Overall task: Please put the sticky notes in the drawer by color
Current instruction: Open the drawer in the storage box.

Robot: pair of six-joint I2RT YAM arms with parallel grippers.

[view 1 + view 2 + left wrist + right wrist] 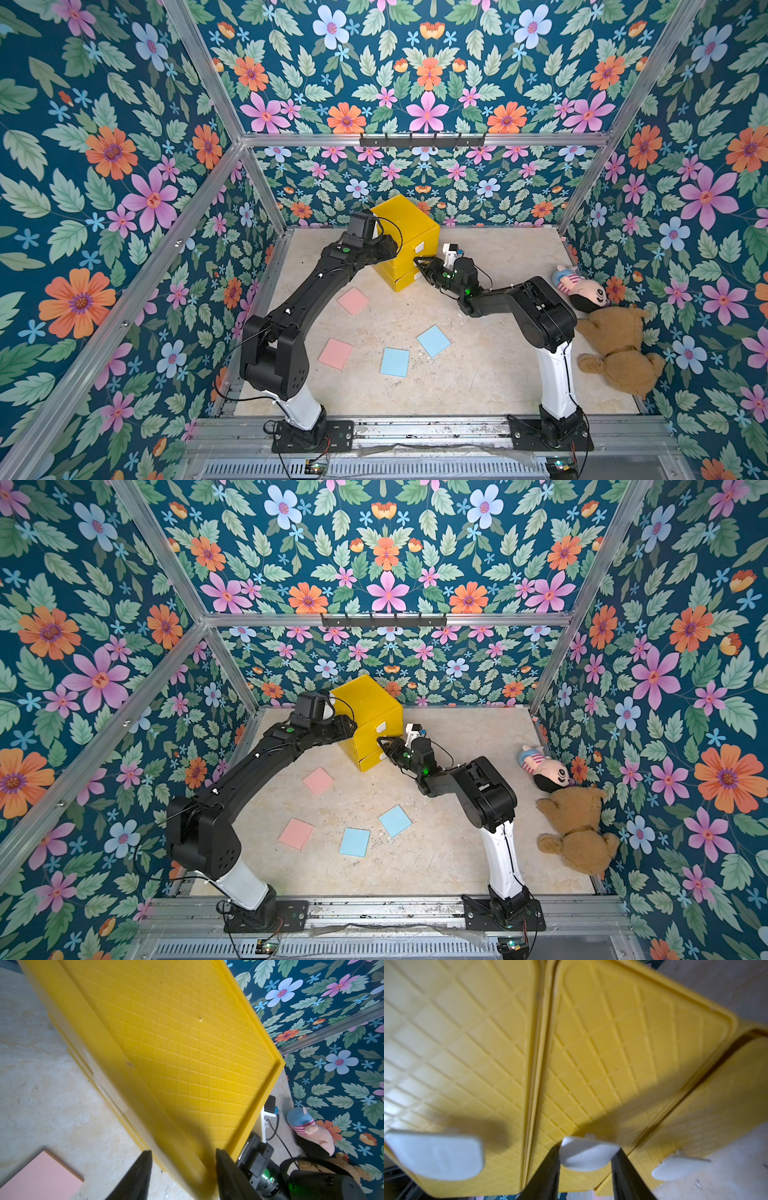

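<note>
The yellow drawer (409, 224) (370, 700) stands at the back of the table. My left gripper (386, 246) (182, 1152) is open, its fingers astride the cabinet's near upper corner; I cannot tell whether they touch it. My right gripper (418, 263) (587, 1147) is shut on the middle drawer's white tab handle (588, 1157), one finger on each side. The bottom drawer stands slightly out. In both top views two pink sticky notes (353, 300) (336, 353) and two light blue ones (395, 362) (434, 340) lie flat on the table in front. One pink note (39, 1176) shows in the left wrist view.
A striped plush doll (579, 286) and a brown teddy bear (619, 349) lie along the table's right edge beside the right arm. Flowered walls close in the back and both sides. A black hook rail (422, 141) hangs on the back wall.
</note>
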